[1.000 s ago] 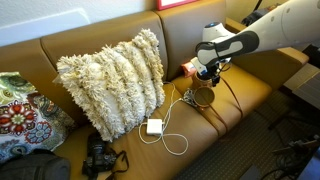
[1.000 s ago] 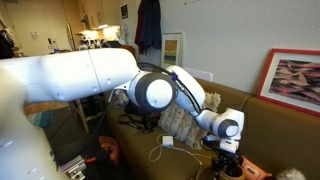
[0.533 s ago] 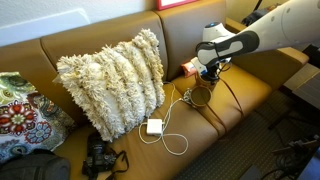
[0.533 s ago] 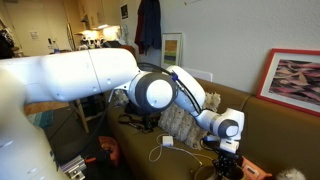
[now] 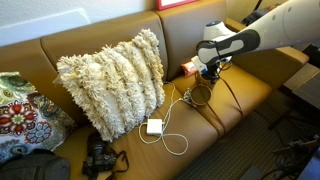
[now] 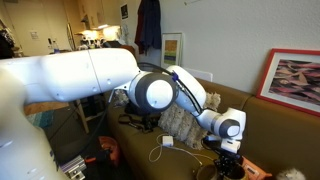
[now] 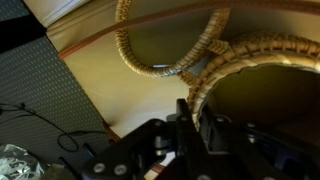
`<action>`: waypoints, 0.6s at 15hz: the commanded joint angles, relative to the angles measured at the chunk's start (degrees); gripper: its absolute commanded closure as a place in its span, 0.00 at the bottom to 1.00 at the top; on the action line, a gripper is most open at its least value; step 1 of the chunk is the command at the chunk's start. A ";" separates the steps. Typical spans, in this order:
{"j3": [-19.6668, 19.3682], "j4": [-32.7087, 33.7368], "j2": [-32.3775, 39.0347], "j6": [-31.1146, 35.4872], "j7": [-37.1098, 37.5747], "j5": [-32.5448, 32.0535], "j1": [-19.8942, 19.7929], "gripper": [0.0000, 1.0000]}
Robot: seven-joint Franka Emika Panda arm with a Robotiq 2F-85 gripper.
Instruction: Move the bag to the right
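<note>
The bag point(image 5: 203, 95) is a small brown woven thing with a round open rim, sitting on the tan couch seat point(image 5: 250, 85) right of the shaggy pillow. My gripper point(image 5: 208, 76) comes down on it from above. In the wrist view the bag's round rim point(image 7: 252, 48) and a looped woven handle point(image 7: 168, 66) fill the frame. There my gripper point(image 7: 194, 112) is shut on the rim, which is pinched between the two dark fingers point(image 7: 183, 118). In an exterior view the gripper point(image 6: 226, 160) hides part of the bag.
A large shaggy cream pillow point(image 5: 112, 80) leans on the couch back. A white charger point(image 5: 154, 126) with a looping cable lies near the seat's front edge. A black camera point(image 5: 100, 158) and a patterned cushion point(image 5: 18, 118) lie lower left. An orange object point(image 5: 187, 68) sits behind the bag.
The jaws have closed onto the bag's rim over the last second. The arm and the bag have barely shifted.
</note>
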 commanded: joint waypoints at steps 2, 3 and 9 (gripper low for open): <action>1.47 6.23 -0.05 -1.38 -1.34 2.19 -3.17 0.97; 1.59 8.05 -0.09 -1.73 -1.50 2.50 -3.60 0.97; 1.42 17.23 -0.36 -3.02 -0.78 2.04 -5.76 0.97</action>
